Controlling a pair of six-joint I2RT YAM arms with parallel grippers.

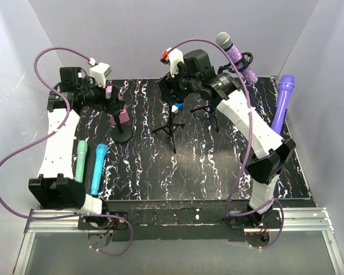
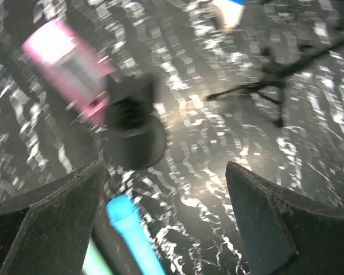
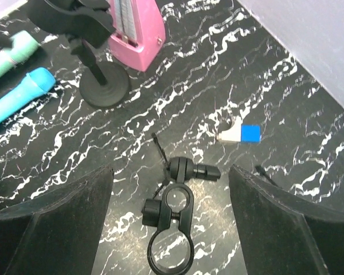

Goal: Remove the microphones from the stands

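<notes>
The left wrist view is smeared by blur, so the pink case (image 2: 69, 69), the round-base stand (image 2: 135, 143) and the blue microphone (image 2: 132, 229) show only as soft shapes, and the teal microphone (image 2: 94, 260) is cut off at the bottom edge. From above, the left claw's fingertips are lost among the dark wrist and the round-base stand's clip. Further right, the right arm (image 1: 246, 120) covers the pole of the far tripod stand (image 1: 209, 107), and I cannot tell how its clip grips. The left claw (image 2: 165, 172) is spread wide with nothing between its fingers, hanging over the round-base stand. The right claw (image 3: 171, 172) is likewise spread wide and holds nothing. It hangs above the near tripod stand (image 3: 171, 229), whose ring clip is bare. A small white and blue piece (image 3: 241, 133) lies on the surface nearby. The sparkly purple microphone (image 1: 236, 54) sits tilted in the far tripod stand at the back right, silver head up and to the left, apart from both claws. A plain purple microphone (image 1: 282, 103) leans at the right wall. The table (image 1: 183, 172) is black with white marbling, closed in by pale walls (image 1: 132, 34) on three sides, with a metal rail (image 1: 178, 220) along the near edge.
</notes>
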